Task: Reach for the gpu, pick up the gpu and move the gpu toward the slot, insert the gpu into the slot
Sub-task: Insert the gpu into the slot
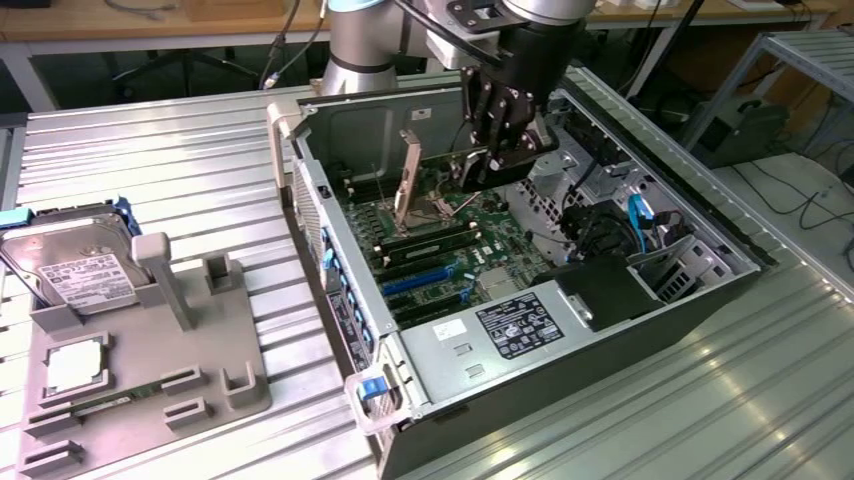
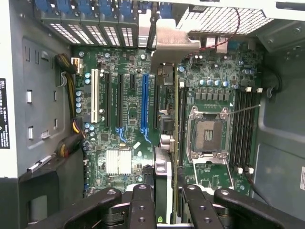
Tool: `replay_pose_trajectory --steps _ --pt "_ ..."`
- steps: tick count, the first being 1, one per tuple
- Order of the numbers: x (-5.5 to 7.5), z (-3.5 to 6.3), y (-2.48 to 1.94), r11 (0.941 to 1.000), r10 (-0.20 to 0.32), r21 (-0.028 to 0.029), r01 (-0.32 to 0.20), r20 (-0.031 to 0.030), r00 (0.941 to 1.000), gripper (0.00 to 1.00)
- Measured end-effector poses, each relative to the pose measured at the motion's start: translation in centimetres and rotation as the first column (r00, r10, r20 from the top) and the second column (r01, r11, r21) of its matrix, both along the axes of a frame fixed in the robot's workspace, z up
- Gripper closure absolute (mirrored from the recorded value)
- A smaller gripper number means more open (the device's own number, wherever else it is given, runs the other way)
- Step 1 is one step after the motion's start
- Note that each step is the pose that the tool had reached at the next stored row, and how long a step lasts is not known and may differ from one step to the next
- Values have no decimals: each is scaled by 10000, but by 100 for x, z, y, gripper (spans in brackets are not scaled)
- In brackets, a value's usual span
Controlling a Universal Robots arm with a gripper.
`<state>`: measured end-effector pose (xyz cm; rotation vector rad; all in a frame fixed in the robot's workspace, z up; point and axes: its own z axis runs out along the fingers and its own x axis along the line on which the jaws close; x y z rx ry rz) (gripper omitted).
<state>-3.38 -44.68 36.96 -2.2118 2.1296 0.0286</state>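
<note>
The gpu [image 2: 176, 119] is a thin dark card seen edge-on, with its pale metal bracket [image 2: 169, 40] at one end. My gripper [image 2: 167, 210] is shut on it, one black finger on each side of the card. In the exterior view the gripper [image 1: 490, 168] hangs inside the open computer case and holds the gpu [image 1: 411, 165] upright above the green motherboard [image 1: 467, 250]. The card sits between the long blue slot [image 2: 145, 102] and the CPU socket [image 2: 208, 133], over a dark slot beside the blue one. I cannot tell whether its lower edge touches the slot.
The case walls [image 1: 300, 190] enclose the gripper. A power supply [image 1: 521, 325] fills the near side, and a blue cable is at the right end. On the exterior view's left, a grey fixture [image 1: 200, 370] carries a silver hard drive [image 1: 80, 270] and a small green memory stick [image 1: 107, 405].
</note>
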Motion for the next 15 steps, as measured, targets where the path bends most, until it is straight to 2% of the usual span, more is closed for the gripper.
replay_pose_trajectory --steps 11,13,15 --pt "-27 -19 -1 10000 -14 1 14 3 10000 73" --pt "-24 -43 -4 10000 -13 5 13 -43 10000 73" --pt "-24 -56 -4 10000 -17 2 17 -45 10000 73"
